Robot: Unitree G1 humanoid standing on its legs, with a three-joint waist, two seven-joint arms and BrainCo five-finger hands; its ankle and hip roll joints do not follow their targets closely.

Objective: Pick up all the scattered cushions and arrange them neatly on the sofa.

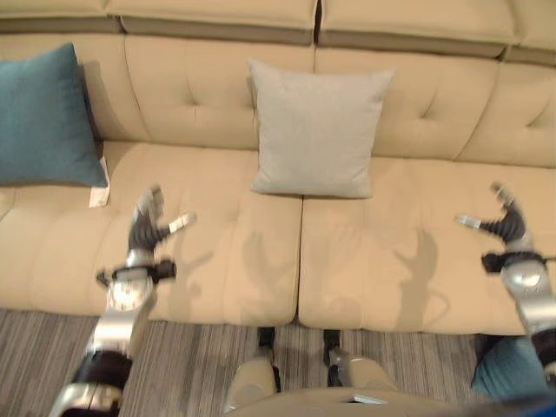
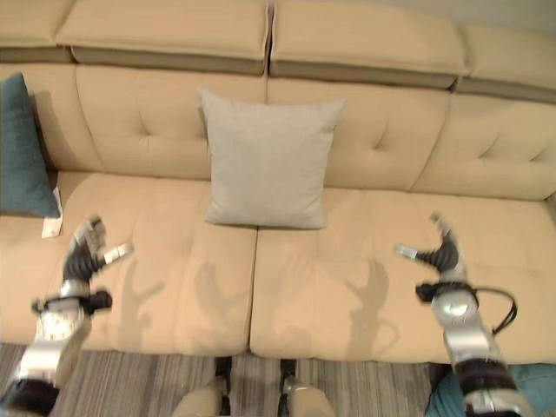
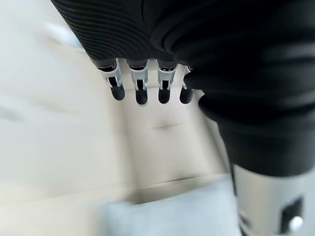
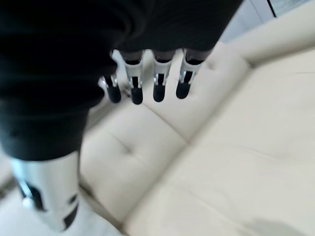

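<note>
A grey cushion (image 1: 317, 129) leans upright against the middle of the beige sofa's backrest (image 1: 452, 109). A teal cushion (image 1: 43, 117) stands at the sofa's left end. Another teal cushion (image 1: 512, 369) lies on the floor at the lower right, beside my right arm. My left hand (image 1: 148, 226) hovers open over the left seat with nothing in it. My right hand (image 1: 504, 221) is open above the right seat, also holding nothing. Straight fingers (image 3: 142, 91) show in the left wrist view, with the grey cushion (image 3: 172, 219) past them. The right wrist view shows relaxed fingers (image 4: 157, 83) over the sofa.
A white tag (image 1: 99, 193) sticks out under the teal cushion on the seat. Striped grey carpet (image 1: 191, 369) runs along the sofa's front edge. The seat cushion to the right of the grey cushion is bare.
</note>
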